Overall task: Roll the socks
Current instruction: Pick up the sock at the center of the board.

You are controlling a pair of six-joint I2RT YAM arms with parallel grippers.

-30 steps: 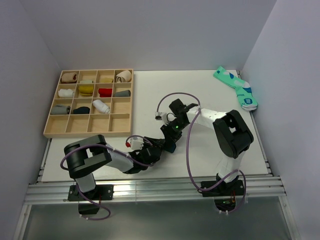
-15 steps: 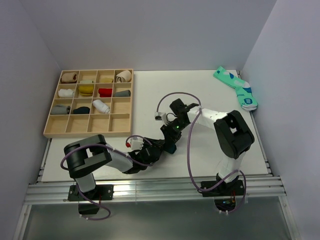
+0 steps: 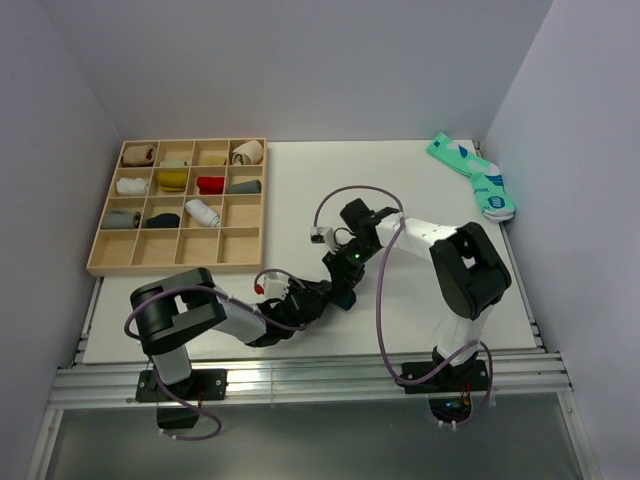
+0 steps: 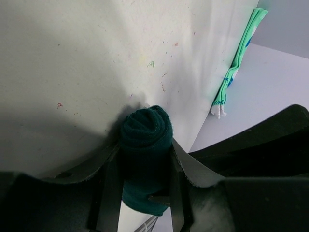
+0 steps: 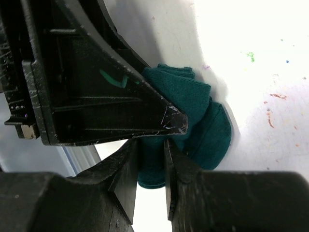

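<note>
Several rolled socks (image 3: 172, 181) are sitting in the upper compartments of a wooden tray (image 3: 92, 262) at the far left of the white table (image 3: 300, 180); a yellow one, a red one and a grey one are lying side by side in the second row.

Nearer the front edge, the left arm (image 3: 230, 320) is stretching low across the table towards the middle. Its wrist camera is showing the left gripper (image 4: 145, 145) clamping the dark green sock roll (image 4: 145, 128), one finger (image 4: 110, 179) pressing each flank of the bundle. The jaws are standing only as far apart as the roll is thick. The spiral end of the roll is facing the camera, though whether it is actually touching the table cannot be told.

Just right of that, the right gripper (image 5: 152, 145) is meeting the same roll from the other side. Its jaws are standing almost together, pinching a fold of green cloth between the fingertips (image 5: 170, 147). The black body of the left gripper is filling the upper left of the right wrist view, lying right against the roll. In the top view both grippers are crowding one spot a little ahead of the arm bases, near the middle of the table.

The right arm (image 3: 420, 235) is bending back from there to its base at the right. Far off in the back right corner, well apart from both grippers, a mint-green pair (image 3: 472, 176) with blue-and-white marks is lying flat by the wall.
</note>
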